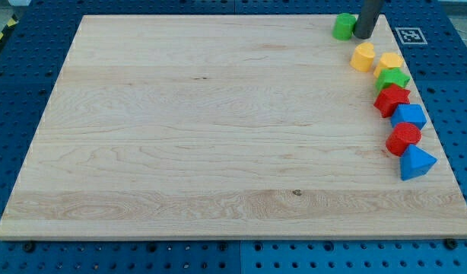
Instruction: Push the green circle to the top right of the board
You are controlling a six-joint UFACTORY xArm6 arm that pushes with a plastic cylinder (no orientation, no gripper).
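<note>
Green circle (pixel 342 27) at board's (pixel 180 122) top right, touching my tip (pixel 363 35); no pincer visible, no readable writing.

Illumination was bright, even and diffuse. The wooden board (pixel 218 129) showed no glare. Blocks along the view's right edge cast only short, soft shadows. Focus was sharp throughout, with slight perspective convergence toward the view's top.

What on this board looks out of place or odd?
Nothing looks damaged or spilled. Only the grouping stands out: seven blocks crowd the board's right edge, the blue triangle nearly at it. The green circle sits at the view's top right, my tip touching its right side.
</note>
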